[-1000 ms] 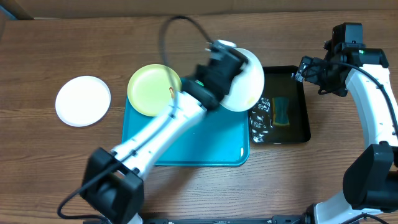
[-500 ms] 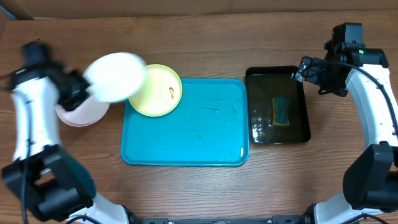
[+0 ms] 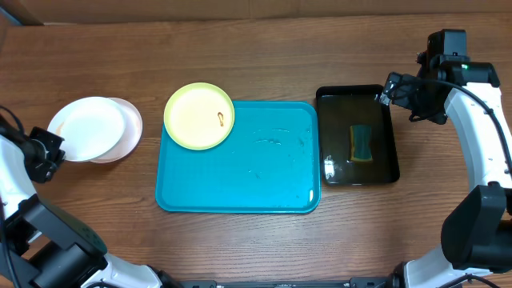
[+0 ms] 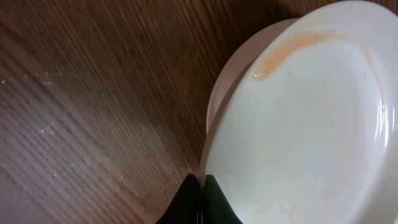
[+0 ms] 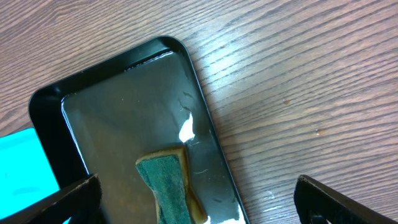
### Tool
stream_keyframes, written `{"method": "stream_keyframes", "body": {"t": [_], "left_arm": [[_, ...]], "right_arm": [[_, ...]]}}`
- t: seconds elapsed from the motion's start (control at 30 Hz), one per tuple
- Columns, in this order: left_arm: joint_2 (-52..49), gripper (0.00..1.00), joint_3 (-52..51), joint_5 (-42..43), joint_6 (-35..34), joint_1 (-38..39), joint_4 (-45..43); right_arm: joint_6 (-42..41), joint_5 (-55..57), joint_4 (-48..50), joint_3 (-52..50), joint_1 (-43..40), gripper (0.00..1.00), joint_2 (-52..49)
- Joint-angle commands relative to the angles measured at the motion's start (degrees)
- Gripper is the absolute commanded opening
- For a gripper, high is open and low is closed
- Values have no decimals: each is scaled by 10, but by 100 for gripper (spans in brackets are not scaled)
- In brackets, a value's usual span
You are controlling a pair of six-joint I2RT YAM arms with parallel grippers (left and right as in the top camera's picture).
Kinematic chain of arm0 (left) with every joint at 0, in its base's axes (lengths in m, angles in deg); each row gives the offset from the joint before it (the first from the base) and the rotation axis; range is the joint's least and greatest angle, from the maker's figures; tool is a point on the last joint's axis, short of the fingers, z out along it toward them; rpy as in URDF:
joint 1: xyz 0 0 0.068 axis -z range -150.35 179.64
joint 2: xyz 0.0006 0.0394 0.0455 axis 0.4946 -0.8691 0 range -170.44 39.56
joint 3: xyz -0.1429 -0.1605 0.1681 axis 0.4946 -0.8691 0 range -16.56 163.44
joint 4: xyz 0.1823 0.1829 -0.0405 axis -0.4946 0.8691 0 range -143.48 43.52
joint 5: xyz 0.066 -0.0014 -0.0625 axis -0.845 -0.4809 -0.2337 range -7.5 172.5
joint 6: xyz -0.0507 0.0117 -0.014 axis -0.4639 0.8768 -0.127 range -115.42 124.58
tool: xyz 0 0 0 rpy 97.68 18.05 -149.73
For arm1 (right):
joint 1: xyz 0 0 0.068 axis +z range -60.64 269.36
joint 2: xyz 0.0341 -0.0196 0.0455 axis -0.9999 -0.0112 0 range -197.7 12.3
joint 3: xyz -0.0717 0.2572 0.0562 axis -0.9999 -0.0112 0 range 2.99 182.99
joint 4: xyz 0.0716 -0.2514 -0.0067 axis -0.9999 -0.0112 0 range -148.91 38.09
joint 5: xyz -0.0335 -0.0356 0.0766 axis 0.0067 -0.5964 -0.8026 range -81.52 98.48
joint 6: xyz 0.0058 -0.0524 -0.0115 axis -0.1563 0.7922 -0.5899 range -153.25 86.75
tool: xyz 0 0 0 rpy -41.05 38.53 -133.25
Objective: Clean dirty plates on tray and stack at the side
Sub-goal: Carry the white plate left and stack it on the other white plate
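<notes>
Moved far left, white plate (image 3: 86,128) overlaps second plate (image 3: 134,130); left claw (image 4: 200,186) pinches its rim, right claw (image 5: 198,198) gapes empty.

Surface findings follow. The brown wood-grain tabletop (image 3: 264,48) is showing a matt face with fine, slightly ridged grain. The large turquoise-blue rectangular plastic tray (image 3: 240,172) is presenting as smooth and semi-glossy, and its floor is carrying scattered wet glints. The smaller black rectangular tray (image 3: 336,120) is reflecting strongly and looking glossy and wet. The green rectangular sponge (image 3: 362,142) is looking coarse and fibrous over a yellowish layer. The upper white round plate (image 4: 311,137) is appearing smooth and faintly lustrous, and is bearing an orange-brown smear. The pale yellow-green round plate (image 3: 196,112) is appearing smooth and matt. The white arm housings (image 3: 480,152) are looking like smooth moulded plastic.
</notes>
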Motion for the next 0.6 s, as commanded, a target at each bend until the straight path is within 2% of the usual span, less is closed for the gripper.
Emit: {"method": "stream_keyframes", "body": {"t": [0.0, 0.23, 0.27, 0.33, 0.37, 0.43, 0.5, 0.57], "left_arm": [[1, 4, -27, -18, -2, 16, -25], [1, 6, -56, -23, -1, 44, -75], [1, 21, -56, -23, -1, 46, -79], [1, 89, -56, -17, -1, 49, -84], [1, 100, -56, -2, 3, 50, -84], [1, 100, -55, 67, 45, 56, -84], [1, 100, -54, 107, 60, 64, -83], [1, 93, -54, 139, 60, 82, -77]], "right_arm": [[-3, 3, 3, 5, 3, 100, 5], [-3, 3, 3, 5, 3, 100, 5], [-3, 3, 3, 5, 3, 100, 5], [-3, 3, 3, 5, 3, 100, 5], [-3, 3, 3, 5, 3, 100, 5], [-3, 3, 3, 5, 3, 100, 5], [-3, 3, 3, 5, 3, 100, 5], [-3, 3, 3, 5, 3, 100, 5]]}}
